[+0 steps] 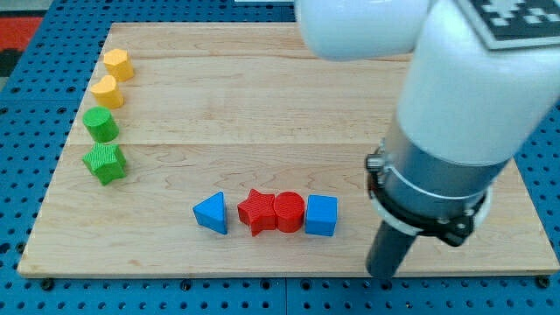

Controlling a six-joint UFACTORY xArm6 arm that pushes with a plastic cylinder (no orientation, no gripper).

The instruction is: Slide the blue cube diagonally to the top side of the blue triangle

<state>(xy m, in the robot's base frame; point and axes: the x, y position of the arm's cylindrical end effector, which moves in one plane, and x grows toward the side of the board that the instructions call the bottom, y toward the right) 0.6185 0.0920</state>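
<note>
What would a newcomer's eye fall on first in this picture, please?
The big white and grey arm fills the view's right, my tip touching down right of the blue cube. Next comes the bottom row: blue triangle, red star, red cylinder, blue cube. Yellow and green blocks line the left edge.

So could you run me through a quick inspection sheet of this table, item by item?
Surface: wooden board lying flat, on a blue gridded base.
Job's things: blue cube at the right end of a row near the view's bottom; blue triangle at the left end of that row.
Clutter: red star and red cylinder between them, touching; two yellow blocks, a green cylinder and a green star in a column at the view's left.
Grippers: none; my tip is to the right of the blue cube and slightly lower, not touching it.
Cables: nothing seen.
Surroundings: red patch at the top left corner.
</note>
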